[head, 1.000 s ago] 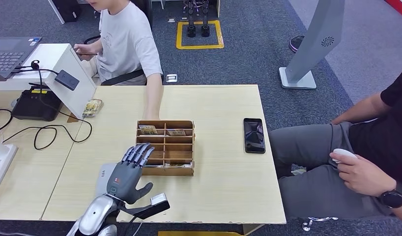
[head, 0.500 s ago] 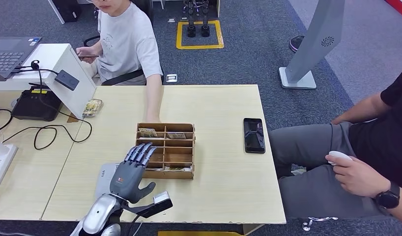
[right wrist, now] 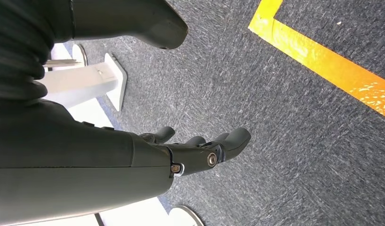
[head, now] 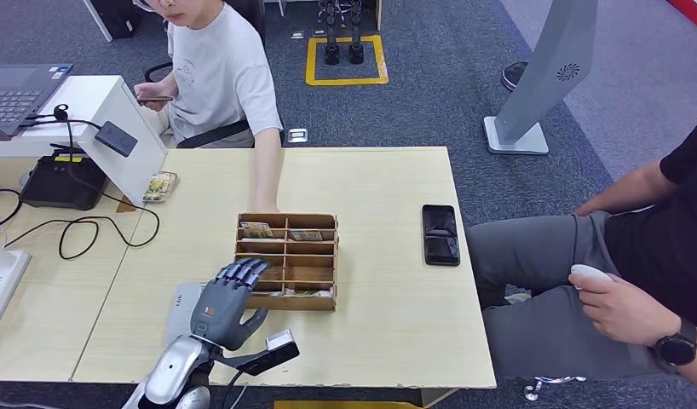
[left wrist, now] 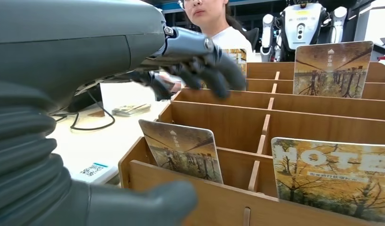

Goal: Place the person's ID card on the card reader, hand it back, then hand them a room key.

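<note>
Fingers of the left robot hand [head: 228,296] are curling, empty, above the compartmented wooden card box [head: 287,258]; its printed room key card [left wrist: 182,149] is standing in the near compartment. Risk: nudging the box, toppling cards.

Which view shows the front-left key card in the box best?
The left wrist view: the key card stands close and sharp, just beyond the left hand. The head view shows only its top edge in the box. The right wrist view faces the floor.
</note>
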